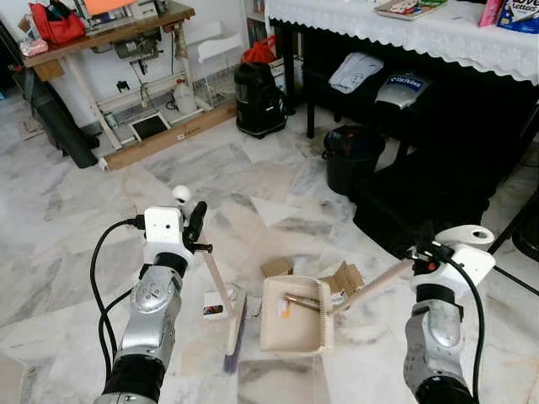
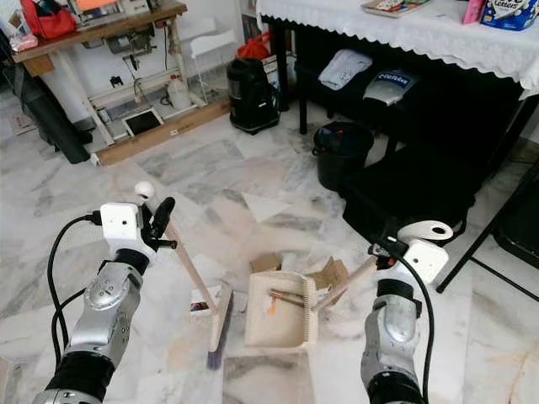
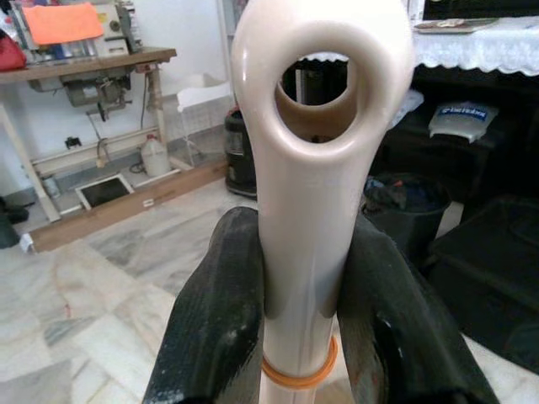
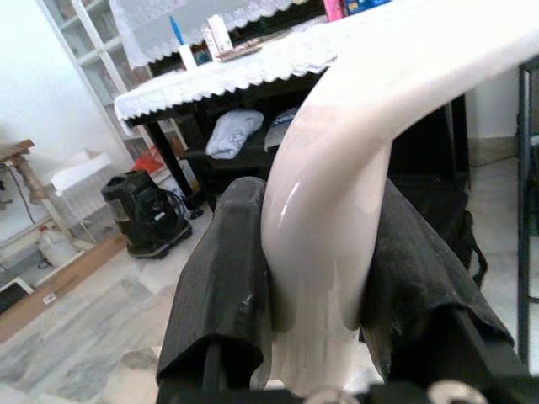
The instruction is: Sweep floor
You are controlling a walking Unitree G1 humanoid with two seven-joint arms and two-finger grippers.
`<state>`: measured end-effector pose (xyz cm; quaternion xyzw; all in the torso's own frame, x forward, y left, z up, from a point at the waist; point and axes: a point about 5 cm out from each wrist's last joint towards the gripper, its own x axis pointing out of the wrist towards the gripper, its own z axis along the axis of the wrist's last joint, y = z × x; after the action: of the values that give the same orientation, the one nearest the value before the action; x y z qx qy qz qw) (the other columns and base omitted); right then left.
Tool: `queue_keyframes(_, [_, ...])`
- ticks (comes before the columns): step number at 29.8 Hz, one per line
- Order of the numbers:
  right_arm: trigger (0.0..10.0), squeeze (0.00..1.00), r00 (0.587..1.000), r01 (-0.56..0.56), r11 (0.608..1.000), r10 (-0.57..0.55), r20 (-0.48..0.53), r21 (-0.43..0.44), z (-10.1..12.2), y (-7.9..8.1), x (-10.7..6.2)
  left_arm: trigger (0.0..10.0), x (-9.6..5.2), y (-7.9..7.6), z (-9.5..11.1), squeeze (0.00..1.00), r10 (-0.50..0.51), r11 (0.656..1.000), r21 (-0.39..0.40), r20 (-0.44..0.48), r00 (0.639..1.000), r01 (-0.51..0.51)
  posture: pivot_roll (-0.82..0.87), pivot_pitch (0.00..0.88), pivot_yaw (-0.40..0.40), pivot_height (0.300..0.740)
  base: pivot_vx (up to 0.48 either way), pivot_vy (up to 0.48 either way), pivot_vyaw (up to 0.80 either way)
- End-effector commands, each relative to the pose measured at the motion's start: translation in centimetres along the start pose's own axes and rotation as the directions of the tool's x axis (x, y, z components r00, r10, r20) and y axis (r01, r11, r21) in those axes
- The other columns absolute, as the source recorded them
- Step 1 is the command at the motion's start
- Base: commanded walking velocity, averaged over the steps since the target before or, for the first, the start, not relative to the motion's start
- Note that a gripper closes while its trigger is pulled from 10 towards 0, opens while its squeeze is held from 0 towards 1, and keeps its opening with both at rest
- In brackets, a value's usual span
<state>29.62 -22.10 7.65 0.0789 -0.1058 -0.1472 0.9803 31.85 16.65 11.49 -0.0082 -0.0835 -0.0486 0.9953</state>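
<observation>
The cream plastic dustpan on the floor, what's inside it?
Inside the cream plastic dustpan lie a thin brown stick-like piece and a small orange scrap. Its far rim hides part of the cardboard scraps behind it.

A grey folded garment (image 3: 464, 118) under the bench is showing dark printed lettering, too blurred to read.

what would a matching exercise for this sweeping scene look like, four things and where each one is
Things:
1. brush
2. dustpan
3. black bin
4. red bag

Places:
A. on the wooden workbench at the back
B. on the floor beside the dark table
C. handle held by the left gripper
D. handle held by the right gripper, a little debris inside

Pairs: 1-C, 2-D, 3-B, 4-A
</observation>
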Motion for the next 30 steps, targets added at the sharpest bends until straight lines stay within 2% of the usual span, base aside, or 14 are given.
queue_keyframes(1, [10.0, 0.0, 0.994, -0.036, 0.999, 0.035, 0.103, 0.005, 2.0, 1.3, 1.1, 10.0, 0.0, 0.5, 0.4, 0.0, 0.002, 0.999, 0.038, 0.029, 1.0, -0.003, -0.09, 0.0, 0.126, 0.74, 0.0, 0.0, 0.0])
queue_keyframes(7, [10.0, 0.0, 0.991, -0.046, 0.999, 0.047, 0.128, -0.01, 2.6, 1.4, 1.6, 10.0, 0.3, 0.2, 0.5, 0.0, -0.006, 0.999, 0.036, 0.038, 0.999, 0.004, -0.09, 0.0, 0.123, 0.74, 0.0, 0.0, 0.0])
queue_keyframes(10, [10.0, 0.0, 0.983, -0.074, 0.996, 0.081, 0.164, -0.052, 3.4, 1.9, 1.9, 10.0, 0.6, 0.1, 0.6, 0.0, -0.007, 0.999, 0.034, 0.049, 0.999, 0.005, -0.09, 0.0, 0.121, 0.74, 0.0, 0.0, 0.0])
queue_keyframes(15, [10.0, 0.0, 0.971, -0.082, 0.996, 0.09, 0.22, -0.047, 4.9, 2.3, 2.4, 10.0, 0.4, 0.2, 0.7, 0.0, 0.002, 0.999, 0.036, 0.065, 0.998, -0.005, -0.09, 0.0, 0.102, 0.74, 0.0, 0.0, 0.0])
queue_keyframes(20, [10.0, 0.0, 0.968, -0.098, 0.993, 0.112, 0.225, -0.072, 5.2, 2.5, 2.2, 10.0, 0.1, 0.1, 0.5, 0.0, 0.02, 0.999, 0.029, 0.07, 0.997, -0.022, -0.09, 0.0, 0.083, 0.74, 0.0, 0.0, 0.0])
queue_keyframes(24, [10.0, 0.0, 0.97, -0.097, 0.991, 0.115, 0.216, -0.094, 5.2, 1.9, 2.0, 10.0, 0.1, -0.3, 0.3, 0.0, 0.027, 0.999, 0.019, 0.079, 0.997, -0.028, -0.09, 0.0, 0.063, 0.74, 0.0, 0.0, 0.0])
queue_keyframes(30, [10.0, 0.0, 0.971, -0.093, 0.99, 0.114, 0.21, -0.111, 5.4, 1.6, 1.9, 10.0, 0.2, 0.0, 0.4, 0.0, 0.033, 0.999, 0.019, 0.084, 0.996, -0.034, -0.1, 0.0, 0.064, 0.74, 0.0, 0.0, 0.0])
